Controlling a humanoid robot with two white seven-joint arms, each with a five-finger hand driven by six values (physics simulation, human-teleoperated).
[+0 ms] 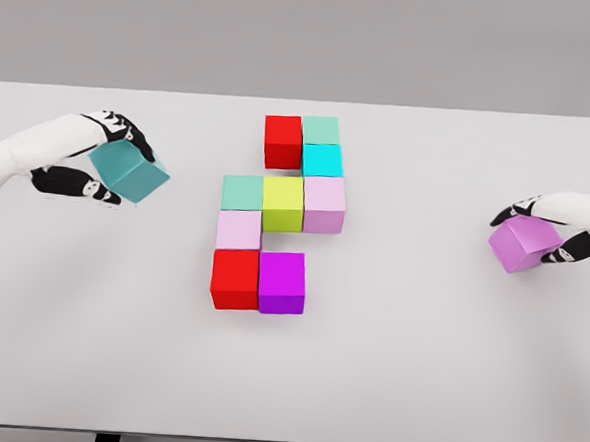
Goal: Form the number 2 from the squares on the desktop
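Observation:
Several coloured cubes form a stepped shape mid-table: a red cube (282, 141) and a mint cube (321, 130) on top, a cyan cube (322, 161) below, then a mint cube (243, 192), a yellow-green cube (283, 203) and a pink cube (324, 204) in a row, a pale pink cube (238, 230), and a red cube (235, 278) beside a purple cube (281, 281). My left hand (113, 160) is shut on a tilted teal cube (129, 170) at the left. At the right, my right hand (550, 232) is shut on a violet cube (524, 243).
The white table (416, 369) spans the view, with its front edge near the bottom and its far edge against a grey wall.

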